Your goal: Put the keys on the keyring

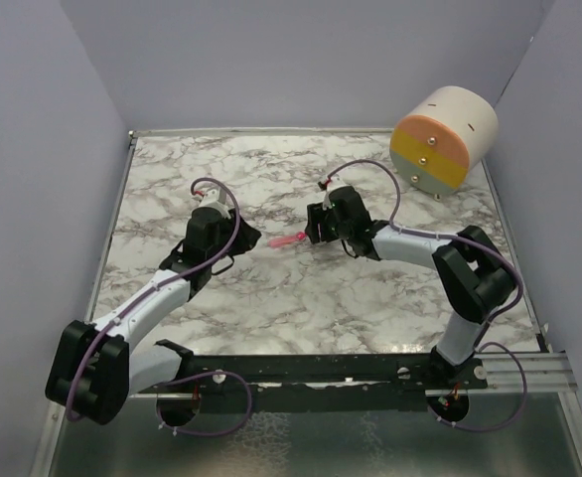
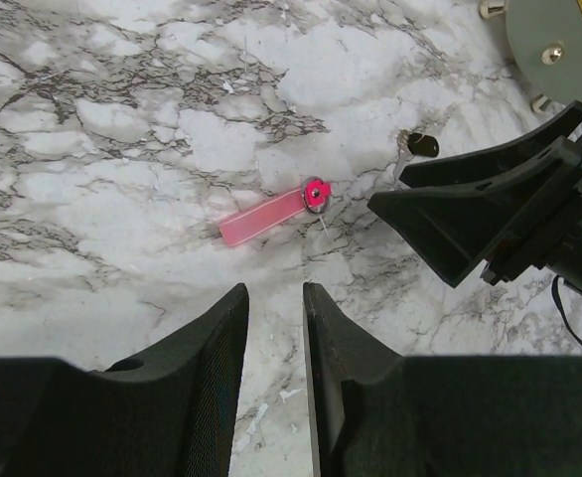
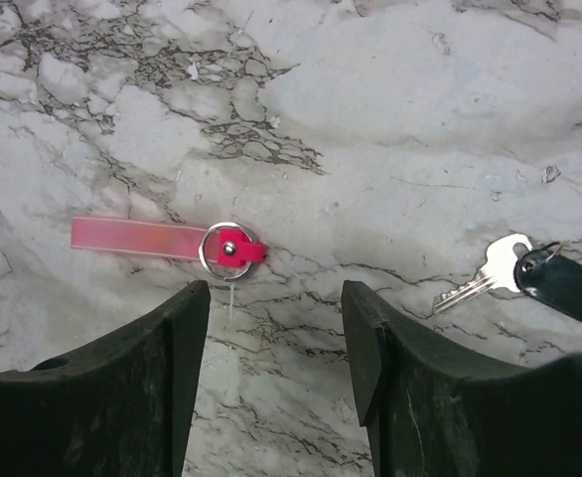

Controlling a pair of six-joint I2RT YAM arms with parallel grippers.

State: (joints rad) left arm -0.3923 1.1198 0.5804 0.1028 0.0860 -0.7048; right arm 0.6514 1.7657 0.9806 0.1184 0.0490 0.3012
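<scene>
Marble table, grey-veined | keyring lies flat, untouched, between both arms, its ring end toward the right gripper | key on the marble, apart from the keyring, beside that gripper | right gripper: jaws wide, empty | left gripper: jaws narrowly parted, empty, near the strip

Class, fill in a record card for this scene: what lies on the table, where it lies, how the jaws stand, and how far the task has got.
surface: white-and-grey marble tabletop
keyring: slim pink strip with a thin metal ring at one end, lying flat, untouched
key: small silver key with a black tag, lying flat, apart from the keyring, beyond its ring end
left jaws: narrowly apart, empty
right jaws: wide apart, empty, facing the keyring
task: key not yet on ring
</scene>
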